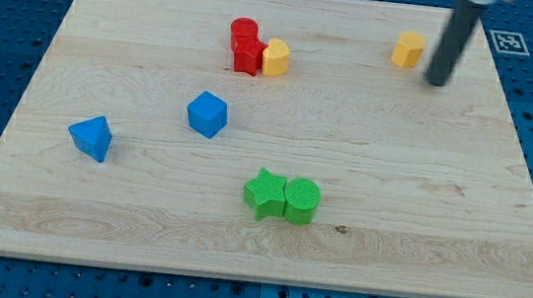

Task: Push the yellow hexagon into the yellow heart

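A yellow block [409,49], which looks like the hexagon, lies near the view's top right of the wooden board [418,215]. A second yellow block [275,58], which looks like the heart, lies left of it at the top middle and touches a red block [248,57]. My tip [436,83] stands just right of and slightly below the yellow hexagon, a small gap apart from it. The rod rises to the view's top right edge.
A red cylinder [244,31] sits just above the red block. A blue cube [207,114] and a blue triangular block [90,137] lie at the left. A green star [264,192] touches a green cylinder [301,199] at the bottom middle.
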Robot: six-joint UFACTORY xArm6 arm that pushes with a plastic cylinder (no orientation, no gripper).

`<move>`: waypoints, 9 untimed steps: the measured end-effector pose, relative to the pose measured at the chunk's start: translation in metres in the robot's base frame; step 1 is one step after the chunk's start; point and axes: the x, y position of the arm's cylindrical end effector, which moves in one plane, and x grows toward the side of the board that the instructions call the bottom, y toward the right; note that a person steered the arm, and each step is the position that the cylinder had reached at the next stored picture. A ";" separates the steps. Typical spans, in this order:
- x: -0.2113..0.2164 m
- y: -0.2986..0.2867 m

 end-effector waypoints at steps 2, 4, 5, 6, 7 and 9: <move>-0.050 0.036; -0.046 -0.059; -0.046 -0.110; -0.046 -0.159; -0.055 -0.175; -0.080 -0.231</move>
